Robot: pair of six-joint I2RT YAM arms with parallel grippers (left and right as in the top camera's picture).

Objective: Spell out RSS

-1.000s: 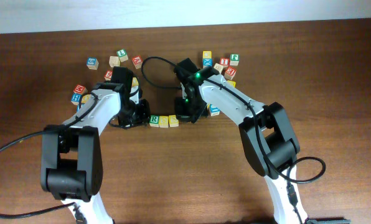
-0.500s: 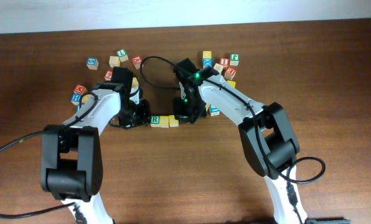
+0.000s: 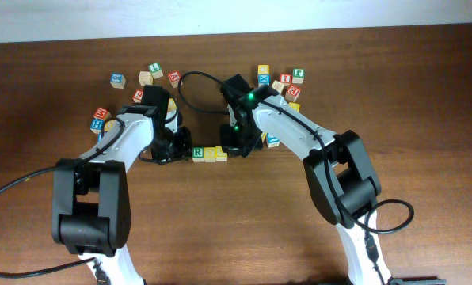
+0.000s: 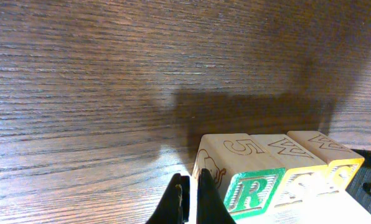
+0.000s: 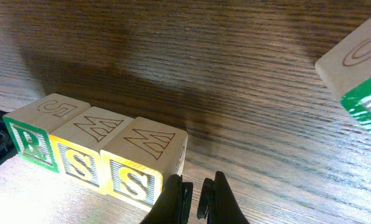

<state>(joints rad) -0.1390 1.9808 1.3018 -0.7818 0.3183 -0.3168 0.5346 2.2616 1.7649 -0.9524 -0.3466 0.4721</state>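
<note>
Three wooden cubes sit in a tight row on the bench (image 3: 236,229), near its middle, between the two arms. They touch side to side.
- R cube (image 5: 30,134): green letter on a pale face with a green border, at the left arm's end of the row.
- First S cube (image 5: 79,155): yellow face, white S, in the middle.
- Second S cube (image 5: 139,165): same colours, at the right arm's end.

Overhead, the row reads R, S, S, but the letters are tiny. Only the wrist views show the bare-wood sides: a carved 5 on the R cube and an M or W on each S cube.

Left pincer (image 4: 190,199): fingers drawn almost together with a thin slit between them, holding nothing. It is low, just beside the outer end of the R cube; contact cannot be judged.

Right pincer (image 5: 197,198): also nearly closed and empty, just beside the second S cube.

Loose cubes (image 3: 153,73) are scattered along the far side in two clusters. One green-edged cube (image 5: 360,68) shows large in the corner of the right wrist view. A black cable (image 3: 192,77) loops between the arms.
</note>
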